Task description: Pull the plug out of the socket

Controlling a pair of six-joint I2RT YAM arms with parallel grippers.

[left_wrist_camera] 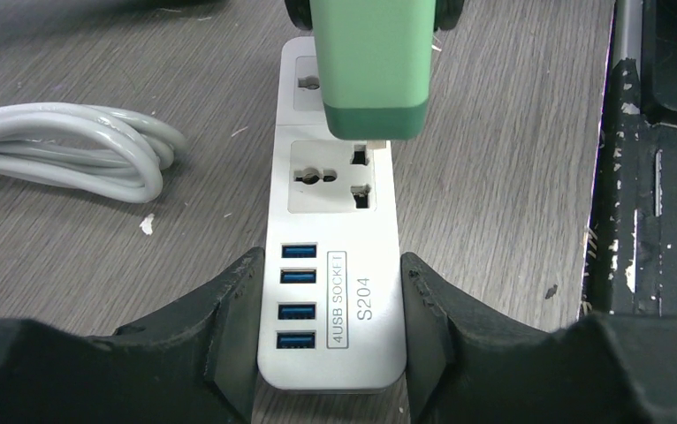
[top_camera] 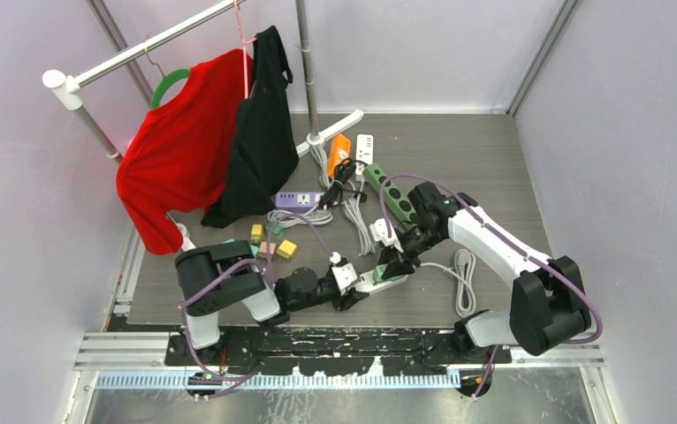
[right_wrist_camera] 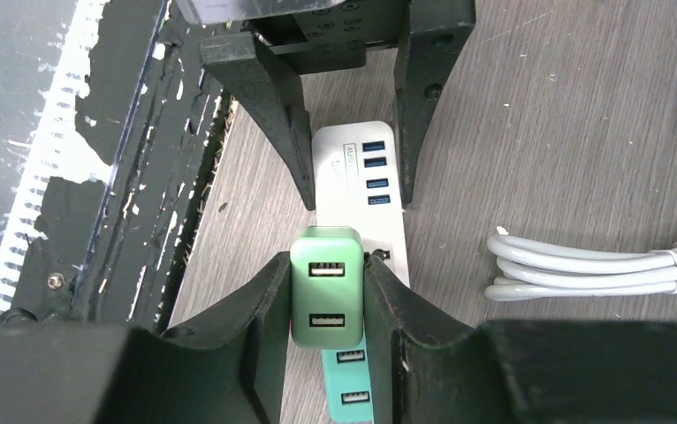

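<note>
The socket is a white power strip (left_wrist_camera: 335, 265) with four blue USB ports, lying on the grey table near its front edge (top_camera: 386, 281). My left gripper (left_wrist_camera: 332, 265) is half open around the strip's USB end, one finger on each long side. The plug, a light green two-port USB charger (right_wrist_camera: 326, 296), sits between the fingers of my right gripper (right_wrist_camera: 328, 265), which is shut on it. In the left wrist view the plug (left_wrist_camera: 370, 71) hangs just over the strip's outlet, with a metal prong tip at the hole. A teal charger (right_wrist_camera: 353, 389) shows beneath it.
A coiled white cable (top_camera: 464, 281) lies right of the strip. Further back are a green strip (top_camera: 397, 196), a purple strip (top_camera: 298, 200), tangled cords, small coloured blocks (top_camera: 273, 243) and a rack with a red garment (top_camera: 185, 141) and a black one. A black rail (left_wrist_camera: 662, 177) borders the table.
</note>
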